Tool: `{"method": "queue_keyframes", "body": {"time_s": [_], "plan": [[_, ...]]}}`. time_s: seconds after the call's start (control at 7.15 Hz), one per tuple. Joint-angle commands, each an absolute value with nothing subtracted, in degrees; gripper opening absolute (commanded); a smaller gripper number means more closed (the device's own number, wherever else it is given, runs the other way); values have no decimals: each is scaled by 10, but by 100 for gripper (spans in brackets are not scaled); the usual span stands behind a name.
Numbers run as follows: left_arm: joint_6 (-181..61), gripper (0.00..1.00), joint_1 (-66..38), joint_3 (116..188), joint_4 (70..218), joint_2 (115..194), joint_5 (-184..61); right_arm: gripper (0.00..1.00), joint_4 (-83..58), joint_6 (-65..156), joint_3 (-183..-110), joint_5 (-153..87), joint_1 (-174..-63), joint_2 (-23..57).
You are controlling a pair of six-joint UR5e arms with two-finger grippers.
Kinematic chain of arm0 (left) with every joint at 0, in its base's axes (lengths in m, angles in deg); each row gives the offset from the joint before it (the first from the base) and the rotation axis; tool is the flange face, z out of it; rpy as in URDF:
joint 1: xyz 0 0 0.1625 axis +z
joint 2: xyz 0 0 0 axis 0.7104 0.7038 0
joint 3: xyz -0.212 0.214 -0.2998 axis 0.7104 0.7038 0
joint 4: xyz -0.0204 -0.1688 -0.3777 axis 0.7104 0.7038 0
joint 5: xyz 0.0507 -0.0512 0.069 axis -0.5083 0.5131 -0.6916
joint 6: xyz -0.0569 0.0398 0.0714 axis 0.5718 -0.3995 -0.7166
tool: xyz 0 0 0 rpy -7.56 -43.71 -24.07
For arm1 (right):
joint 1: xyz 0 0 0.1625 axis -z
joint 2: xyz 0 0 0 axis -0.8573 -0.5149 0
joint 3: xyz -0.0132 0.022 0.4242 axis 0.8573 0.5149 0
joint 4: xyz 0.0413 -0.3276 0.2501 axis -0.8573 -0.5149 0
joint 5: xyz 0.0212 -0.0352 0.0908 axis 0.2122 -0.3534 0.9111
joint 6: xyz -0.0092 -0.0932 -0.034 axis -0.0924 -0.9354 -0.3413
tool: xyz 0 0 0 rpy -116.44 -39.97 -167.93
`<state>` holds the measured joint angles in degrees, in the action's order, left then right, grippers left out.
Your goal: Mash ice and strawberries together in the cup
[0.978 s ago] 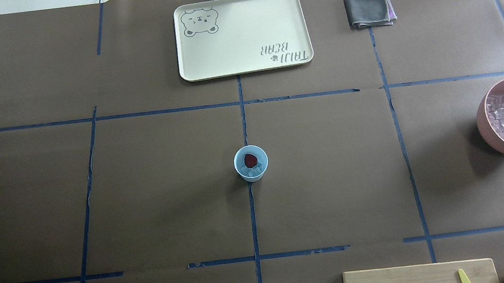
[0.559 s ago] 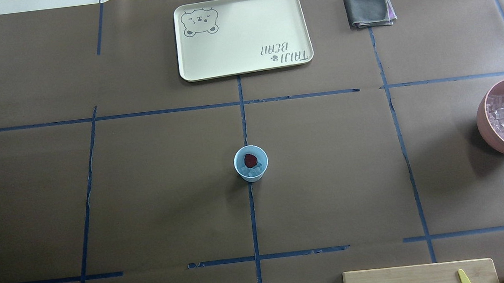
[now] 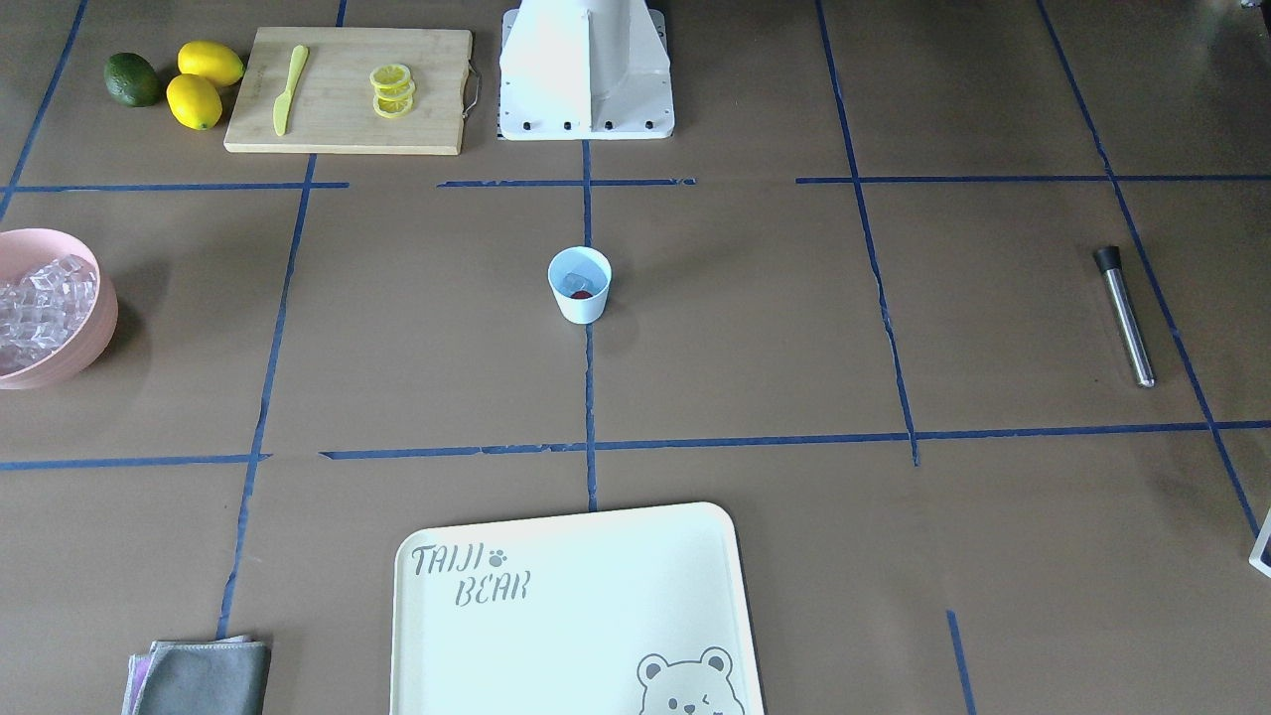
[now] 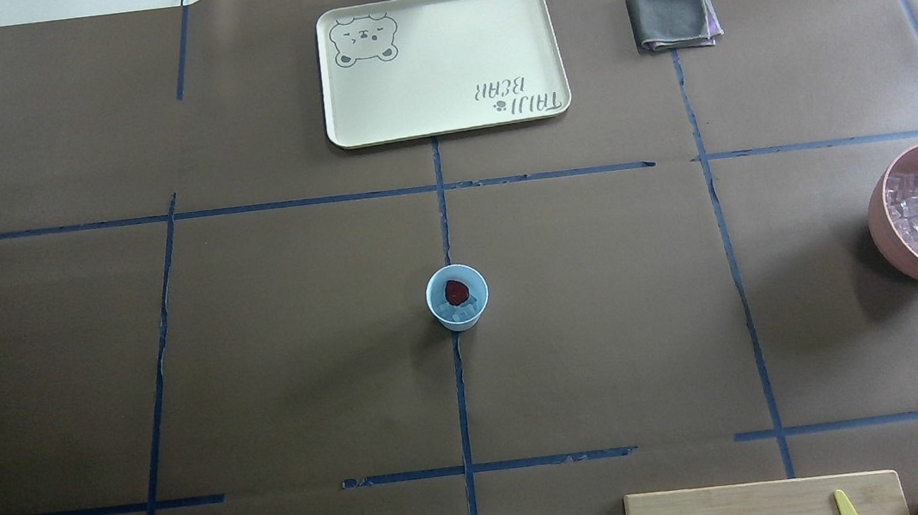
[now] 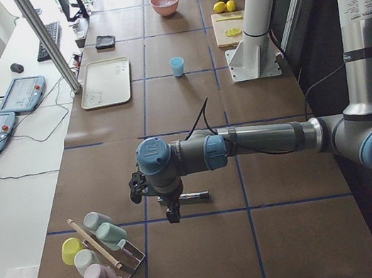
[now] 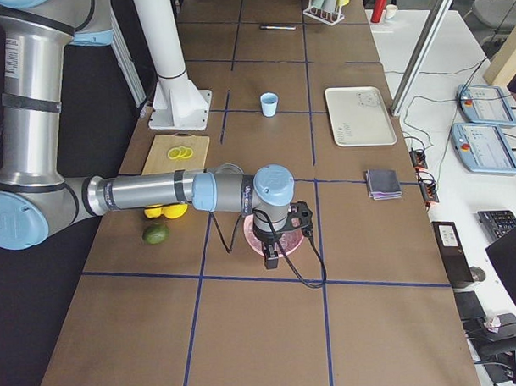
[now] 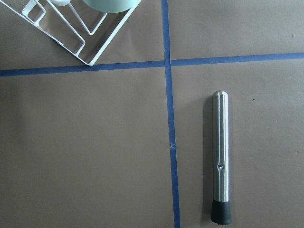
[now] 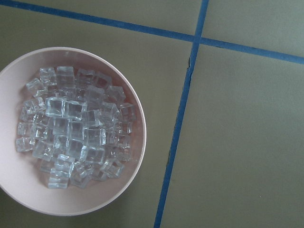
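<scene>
The light blue cup (image 4: 457, 297) stands upright at the table's middle on a blue tape line, also in the front-facing view (image 3: 579, 285). Inside it lie a red strawberry (image 4: 456, 291) and a few clear ice cubes (image 4: 462, 315). More ice (image 8: 76, 128) fills the pink bowl (image 4: 884, 231) at the right edge. My left gripper (image 5: 173, 215) hangs above a steel rod with a black tip (image 7: 221, 156) at the far left. My right gripper (image 6: 271, 259) hovers over the pink bowl. Each shows only in a side view, so I cannot tell whether it is open or shut.
A cream tray (image 4: 441, 61) and a folded grey cloth (image 4: 672, 15) lie at the far side. A cutting board (image 3: 348, 89) with lemon slices and a yellow knife, lemons (image 3: 199, 84) and a green fruit sit by the robot base. A wire rack of cups (image 5: 101, 251) stands far left.
</scene>
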<state>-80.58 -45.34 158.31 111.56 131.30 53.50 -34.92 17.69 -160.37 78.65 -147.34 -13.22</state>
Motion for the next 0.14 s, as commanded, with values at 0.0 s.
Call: {"method": "queue_keyframes", "body": {"time_s": [0.0], "plan": [[-805, 100, -453, 1583, 1115, 1313, 535, 99, -349, 176, -1604, 786, -1473, -132]]}}
